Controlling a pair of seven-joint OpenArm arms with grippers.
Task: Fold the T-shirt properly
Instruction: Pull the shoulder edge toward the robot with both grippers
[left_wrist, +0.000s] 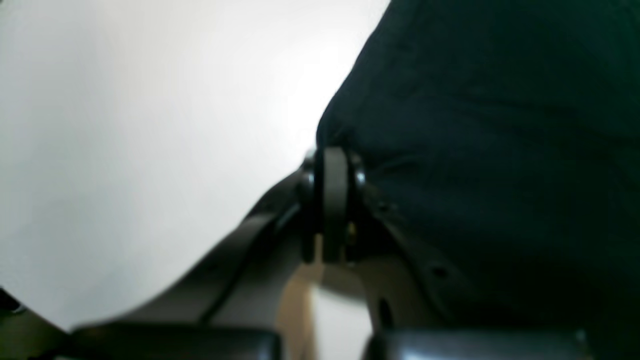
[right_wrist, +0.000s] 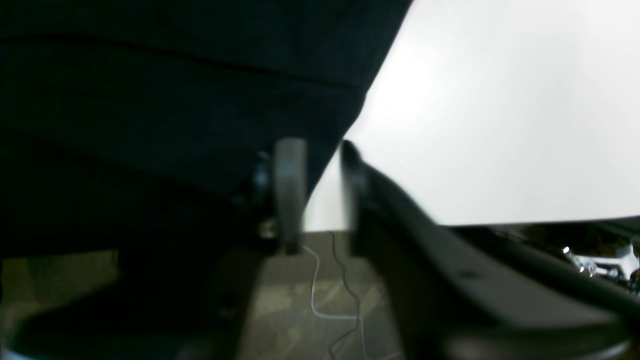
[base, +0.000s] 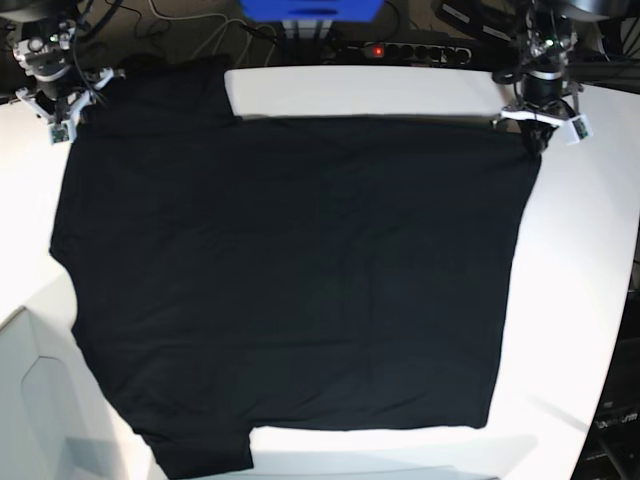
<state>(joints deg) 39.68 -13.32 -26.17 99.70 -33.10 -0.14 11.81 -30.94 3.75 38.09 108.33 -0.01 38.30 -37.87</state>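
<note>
The black T-shirt (base: 300, 280) lies spread flat on the white table (base: 585, 300), plain side up; no print or label shows. My left gripper (base: 541, 138) is at the shirt's far right corner. In the left wrist view its fingers (left_wrist: 334, 195) are pressed together at the cloth's edge (left_wrist: 475, 150). My right gripper (base: 62, 122) is at the shirt's far left corner by a sleeve. In the right wrist view it (right_wrist: 320, 185) is open, with the edge of the cloth (right_wrist: 175, 100) running down between its two fingers.
A power strip with a red light (base: 400, 50), a blue box (base: 310, 8) and cables lie beyond the table's far edge. The right wrist view shows floor with thin cables (right_wrist: 325, 300) past the table's edge. Bare table shows to the right of the shirt.
</note>
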